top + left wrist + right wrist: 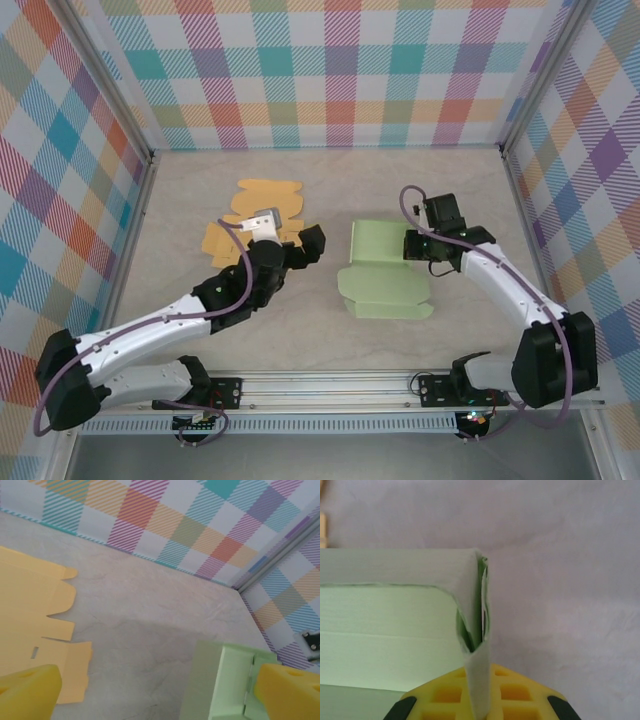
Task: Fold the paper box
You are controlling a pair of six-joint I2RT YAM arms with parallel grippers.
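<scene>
While the right pincer [480,692] pinches the right wall of the green paper box [385,280], the left pincer [157,690] hangs spread between it and the flat orange cardboard blank [262,197].

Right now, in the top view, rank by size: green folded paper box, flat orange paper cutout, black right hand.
Green folded paper box and flat orange paper cutout: near alike, cutout partly covered, so unranked.
Black right hand: smallest.

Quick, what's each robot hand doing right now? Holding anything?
Left gripper: open, holding nothing.
Right gripper: closed on a flap of the green box.
</scene>
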